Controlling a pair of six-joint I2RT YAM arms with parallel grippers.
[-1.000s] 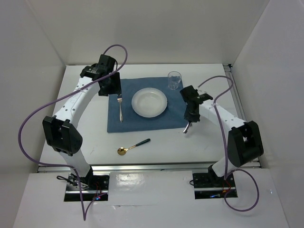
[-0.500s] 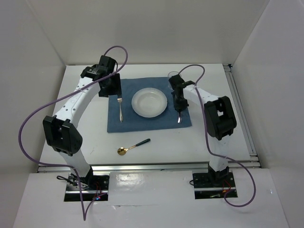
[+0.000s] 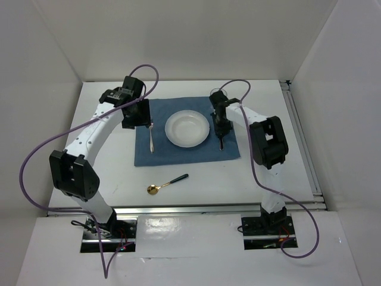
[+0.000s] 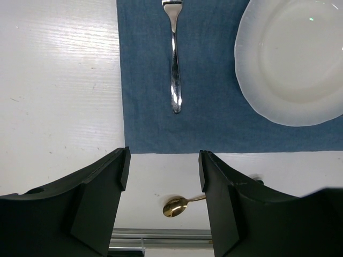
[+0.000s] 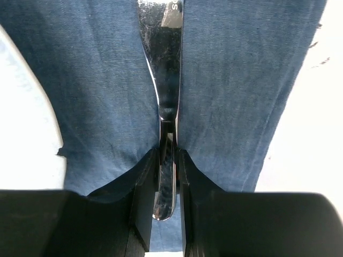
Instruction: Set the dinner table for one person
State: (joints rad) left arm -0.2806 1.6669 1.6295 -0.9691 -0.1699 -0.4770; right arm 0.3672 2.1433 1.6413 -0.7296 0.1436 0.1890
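Observation:
The white dinner table point(image 3: 268, 179) carries a blue cloth point(image 3: 178, 154) with a white plate point(image 3: 187, 128) in its middle. A silver fork point(image 3: 152, 138) lies on the cloth left of the plate. My right gripper point(image 3: 221, 127) is shut on a silver knife point(image 5: 163, 64), held low over the cloth point(image 5: 230, 80) just right of the plate point(image 5: 21, 134); whether the knife touches the cloth I cannot tell. My left gripper point(image 3: 144, 119) is open and empty above the fork's far end; its wrist view shows the fork point(image 4: 174, 64) and the plate point(image 4: 295, 59).
A gold spoon with a dark handle point(image 3: 166, 184) lies on the bare table in front of the cloth; its bowl shows between the left fingers point(image 4: 176, 205). The drinking glass at the cloth's far right corner is partly hidden behind the right arm. Silver rails edge the table.
My right arm has swung left from the cloth's right edge, carrying the knife in beside the plate. My left gripper has shifted slightly toward the near side.

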